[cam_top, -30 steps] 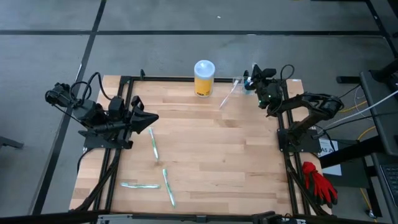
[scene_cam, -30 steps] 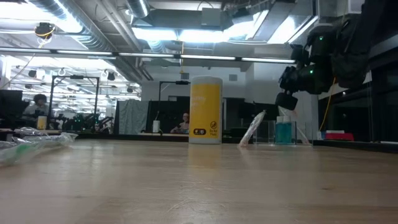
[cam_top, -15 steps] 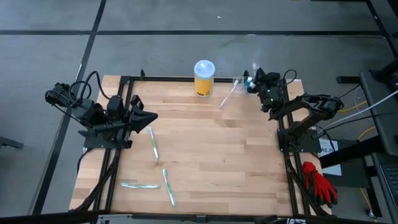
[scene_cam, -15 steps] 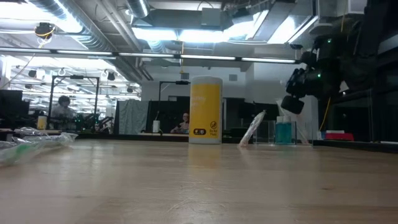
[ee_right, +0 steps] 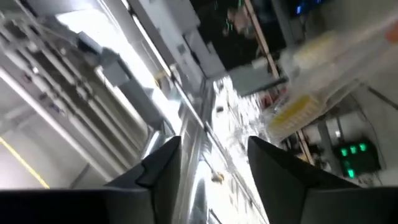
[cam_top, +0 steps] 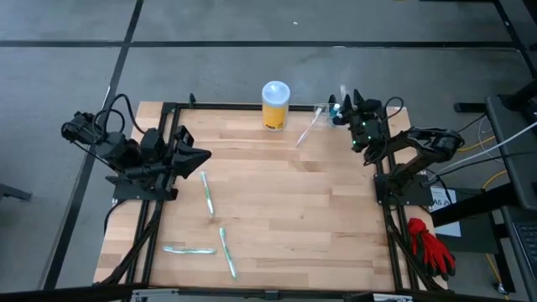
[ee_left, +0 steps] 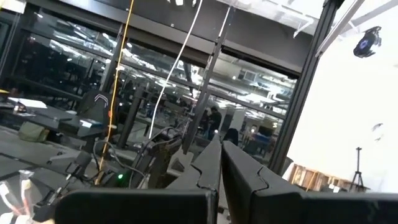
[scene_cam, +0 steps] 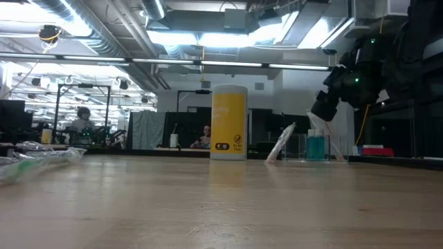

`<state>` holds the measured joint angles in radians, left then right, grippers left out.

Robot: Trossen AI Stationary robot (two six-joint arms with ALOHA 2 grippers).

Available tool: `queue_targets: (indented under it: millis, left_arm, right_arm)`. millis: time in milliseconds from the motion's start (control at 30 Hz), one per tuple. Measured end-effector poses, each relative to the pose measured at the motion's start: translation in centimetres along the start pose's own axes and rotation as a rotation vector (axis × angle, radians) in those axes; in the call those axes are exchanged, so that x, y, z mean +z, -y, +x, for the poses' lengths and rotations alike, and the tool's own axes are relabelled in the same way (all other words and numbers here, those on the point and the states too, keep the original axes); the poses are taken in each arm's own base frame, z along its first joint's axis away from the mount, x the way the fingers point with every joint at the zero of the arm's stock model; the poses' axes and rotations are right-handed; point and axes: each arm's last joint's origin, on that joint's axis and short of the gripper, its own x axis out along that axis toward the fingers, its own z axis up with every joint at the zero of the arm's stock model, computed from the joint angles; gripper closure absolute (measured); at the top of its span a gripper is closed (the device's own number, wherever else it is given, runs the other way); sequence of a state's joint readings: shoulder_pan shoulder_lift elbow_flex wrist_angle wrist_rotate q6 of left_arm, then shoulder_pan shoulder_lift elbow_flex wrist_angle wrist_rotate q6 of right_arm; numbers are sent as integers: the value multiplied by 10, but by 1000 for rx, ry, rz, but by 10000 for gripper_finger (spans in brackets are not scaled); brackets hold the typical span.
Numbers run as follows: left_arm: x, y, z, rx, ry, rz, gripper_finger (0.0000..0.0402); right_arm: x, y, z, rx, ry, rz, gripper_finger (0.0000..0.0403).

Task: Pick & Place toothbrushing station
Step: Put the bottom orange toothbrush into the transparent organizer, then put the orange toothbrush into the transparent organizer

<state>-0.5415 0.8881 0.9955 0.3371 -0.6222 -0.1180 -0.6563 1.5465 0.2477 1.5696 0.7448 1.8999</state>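
Right gripper (cam_top: 346,106) jaws parted, empty, raised beside toothbrushing station (cam_top: 323,111). Advise level descent, straddling walls squarely; clear plastic edges hard to judge. Left gripper (cam_top: 204,156) shut, parked.

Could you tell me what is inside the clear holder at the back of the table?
In the holder, the low view shows something blue. A wrapped toothbrush leans up beside it; whether its end sits inside cannot be told. The open right gripper hangs above, covering part of it from overhead.
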Motion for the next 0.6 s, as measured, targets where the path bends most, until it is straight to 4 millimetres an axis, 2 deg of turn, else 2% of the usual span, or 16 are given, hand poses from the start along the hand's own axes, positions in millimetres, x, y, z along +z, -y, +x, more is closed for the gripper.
queue_targets:
  millis: [300,467,600]
  left_arm:
    - [-3,2,2,-10,-3,-11,394]
    - [-2,2,2,-10,1,-14,394]
    - [-1,2,2,-12,13,-11,394]
  right_arm:
    - [13,-2,-15,25,148,-1,204]
    - [2,-11,-22,34,70,27,204]
    - [-18,-30,-33,48,-171,-77,204]
